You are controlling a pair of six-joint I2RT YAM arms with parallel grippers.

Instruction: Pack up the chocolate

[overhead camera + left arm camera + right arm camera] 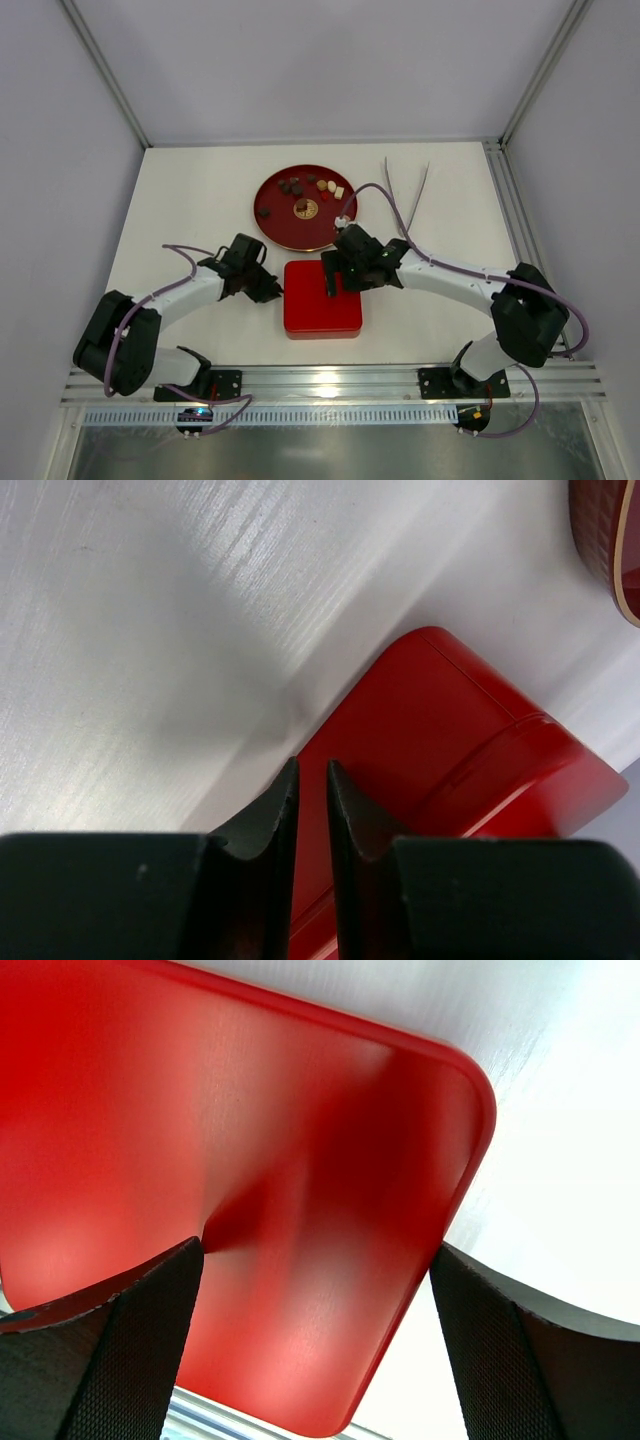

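White table (pixel 190 200), red box (pixel 322 305), chocolate (pixel 298 186) on plate (pixel 285 232)

White table (pixel 180 200) within pale grey walls (pixel 300 60)

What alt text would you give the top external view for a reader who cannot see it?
A closed square red box sits on a white table, with the left gripper at its left edge and the right gripper above it. Beyond it, a round red plate holds small brown and cream chocolate pieces.
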